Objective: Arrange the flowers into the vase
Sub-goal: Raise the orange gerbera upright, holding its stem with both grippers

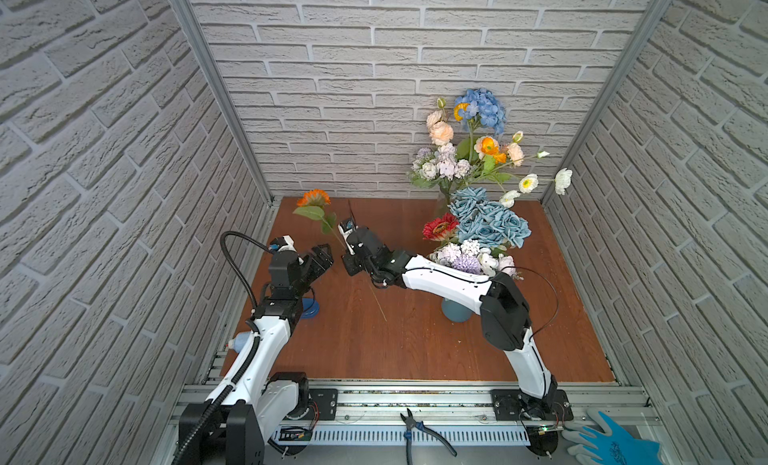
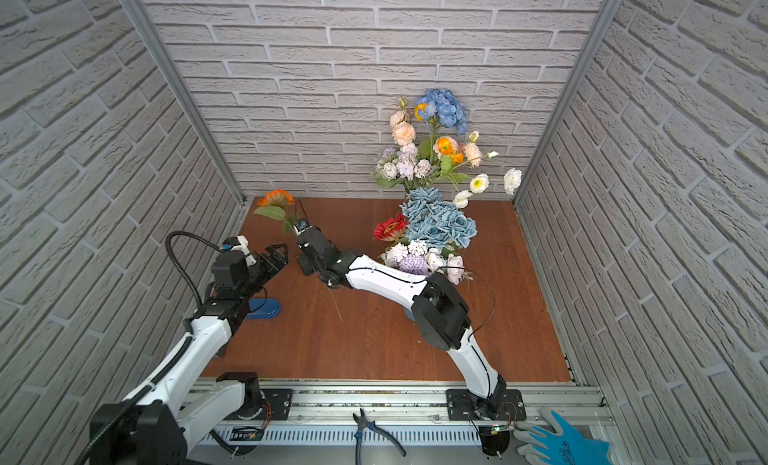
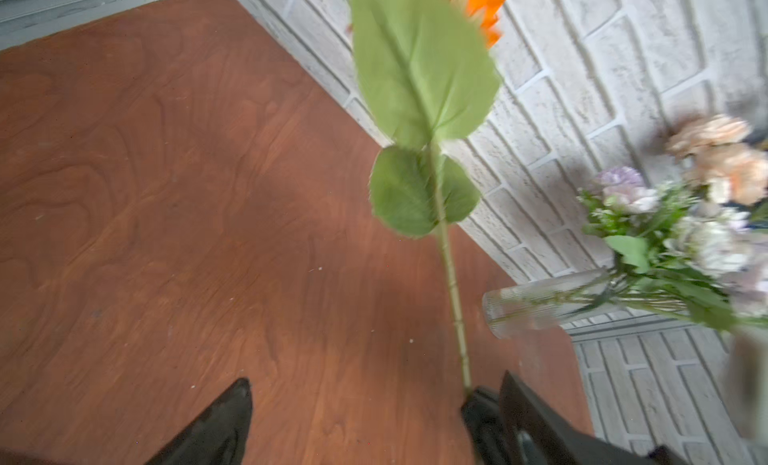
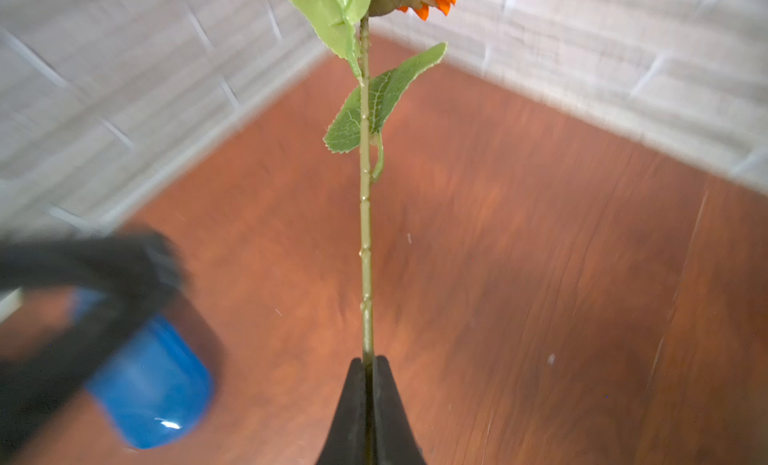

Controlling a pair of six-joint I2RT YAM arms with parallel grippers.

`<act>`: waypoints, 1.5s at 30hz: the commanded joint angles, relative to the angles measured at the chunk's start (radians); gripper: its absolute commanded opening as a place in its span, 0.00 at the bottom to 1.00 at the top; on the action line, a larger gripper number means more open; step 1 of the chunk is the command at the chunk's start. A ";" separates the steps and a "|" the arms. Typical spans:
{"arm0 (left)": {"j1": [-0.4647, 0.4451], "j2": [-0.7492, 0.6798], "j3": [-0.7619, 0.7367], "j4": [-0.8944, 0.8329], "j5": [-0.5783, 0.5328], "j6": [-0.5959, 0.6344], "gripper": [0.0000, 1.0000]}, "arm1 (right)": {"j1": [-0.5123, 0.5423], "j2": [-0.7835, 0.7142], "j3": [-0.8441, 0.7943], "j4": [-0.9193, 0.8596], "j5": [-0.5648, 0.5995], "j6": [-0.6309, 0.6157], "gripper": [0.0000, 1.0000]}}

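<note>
Resting on the desk (image 1: 374,350) beneath the left arm is a flat blue object (image 1: 308,309). Just beyond it the left pincer (image 1: 323,257) gapes wide with nothing in it, close beside the right pincer (image 4: 368,363), which is clamped tight on the green stem (image 4: 365,234) of an orange daisy (image 1: 313,197) held up over the desk's far left part. Farther back on the right, more flowers (image 1: 446,167) stand in a glass vase (image 3: 540,305) by the wall.

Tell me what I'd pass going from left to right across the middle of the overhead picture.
left gripper, open → right gripper, shut on the stem of the orange daisy → red daisy → blue rose bunch → white poppy, farthest right.
</note>
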 commanded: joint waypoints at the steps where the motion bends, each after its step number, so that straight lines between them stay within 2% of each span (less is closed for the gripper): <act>1: 0.004 -0.046 0.033 0.122 0.100 -0.068 0.91 | -0.002 -0.088 -0.009 0.061 -0.032 -0.057 0.05; 7: 0.005 -0.086 0.087 0.252 0.228 -0.163 0.88 | -0.002 -0.206 -0.044 0.085 -0.042 -0.094 0.05; 11: 0.005 -0.084 0.127 0.337 0.295 -0.217 0.79 | 0.000 -0.279 -0.097 0.121 -0.069 -0.122 0.05; 15: 0.005 -0.019 0.172 0.505 0.393 -0.301 0.78 | 0.007 -0.355 -0.166 0.163 -0.088 -0.139 0.05; 18: 0.003 0.035 0.179 0.638 0.413 -0.379 0.75 | 0.010 -0.391 -0.202 0.174 -0.080 -0.144 0.05; 21: -0.015 0.073 0.195 0.689 0.419 -0.406 0.72 | 0.011 -0.416 -0.235 0.186 -0.066 -0.143 0.05; 29: -0.108 0.097 0.259 0.606 0.437 -0.315 0.67 | 0.011 -0.444 -0.267 0.211 -0.019 -0.177 0.05; 33: -0.123 0.113 0.268 0.599 0.449 -0.312 0.51 | 0.011 -0.445 -0.274 0.225 -0.006 -0.193 0.05; 42: -0.138 0.153 0.269 0.578 0.457 -0.312 0.34 | 0.011 -0.454 -0.294 0.262 0.009 -0.213 0.05; 45: -0.138 0.154 0.264 0.573 0.450 -0.307 0.26 | 0.011 -0.455 -0.295 0.262 0.009 -0.215 0.05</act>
